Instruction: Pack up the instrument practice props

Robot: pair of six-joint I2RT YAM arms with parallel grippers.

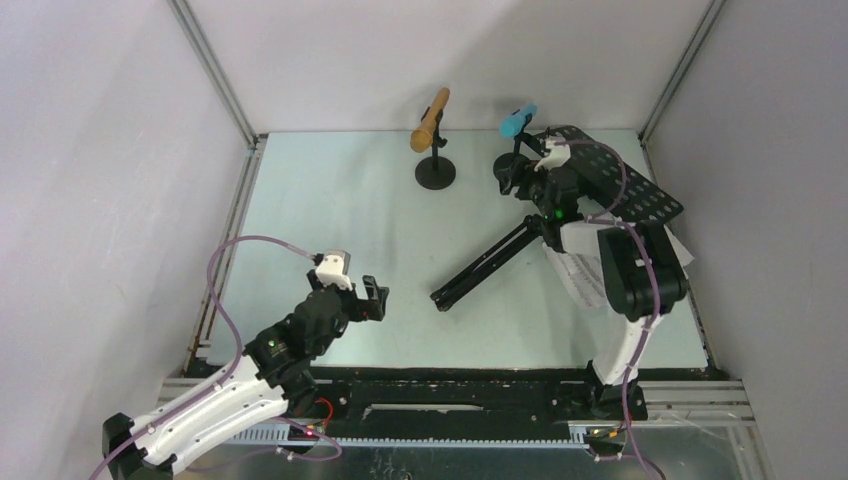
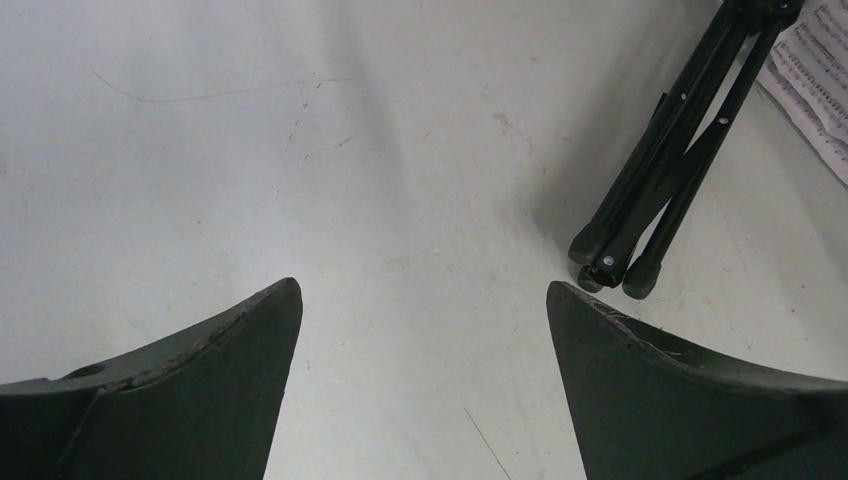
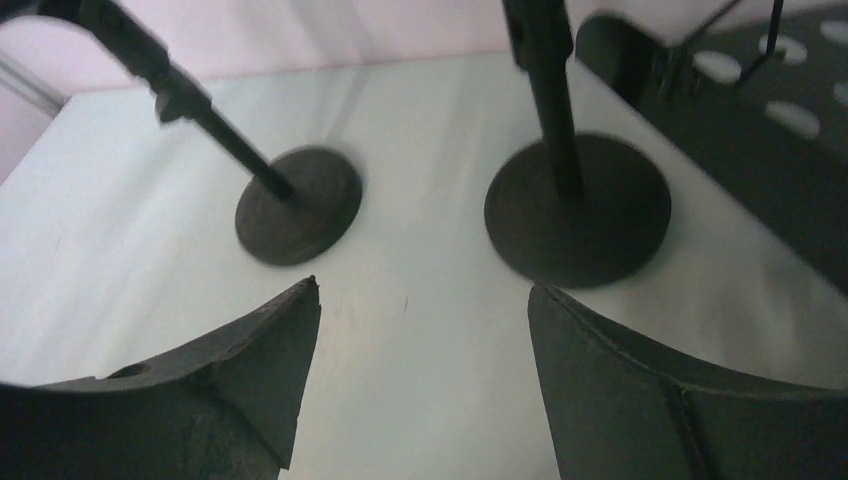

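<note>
Clip holders (image 1: 435, 172) at the far side carry the tan microphone (image 1: 431, 120) and light-blue microphone (image 1: 518, 120). Music rack (image 1: 630, 185) lies over sheet-music pages (image 1: 580, 275). Left gripper (image 2: 420, 300) and right gripper (image 3: 425, 290) gape empty, the right facing both holders.

Looks like a robotics lab cell: a pale table (image 1: 350, 220) boxed in by plain white panels (image 1: 90, 150) on aluminium framing (image 1: 212, 68), a black mounting rail (image 1: 450, 385) along the table's near edge, purple cables (image 1: 250, 238) looping over both sides.
</note>
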